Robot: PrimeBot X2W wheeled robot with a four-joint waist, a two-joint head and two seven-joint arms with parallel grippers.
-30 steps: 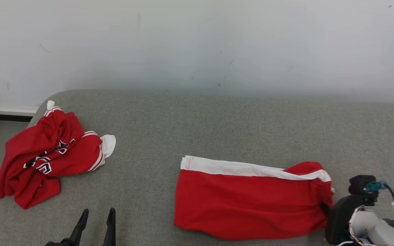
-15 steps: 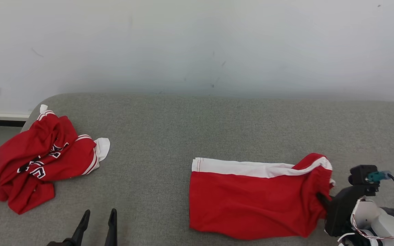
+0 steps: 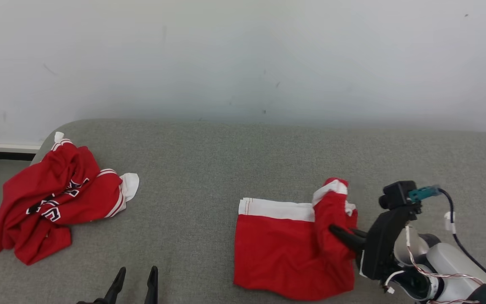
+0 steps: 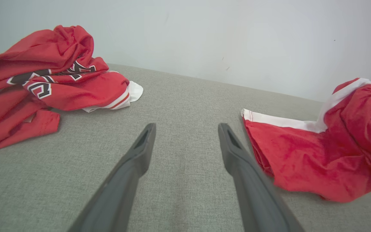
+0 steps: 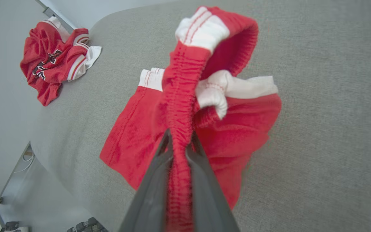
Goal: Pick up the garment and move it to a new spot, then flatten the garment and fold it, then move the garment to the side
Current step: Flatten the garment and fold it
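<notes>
The counter [image 3: 209,169] stands before the wall [image 3: 243,55], its far edge running along it. The jersey [image 3: 53,198] lies heaped on the counter at the left edge, toward the far corner. The shorts [image 3: 281,253] lie on the counter right of centre, toward the near edge, well apart from the jersey. Their left part rests flat. Their right end is raised off the counter and leans over the flat part. The right end effector [image 3: 336,230] reaches in from the right, its fingers clamped on that raised end. The left end effector [image 3: 138,272] sits at the near edge, between jersey and shorts, fingers apart, touching neither.
</notes>
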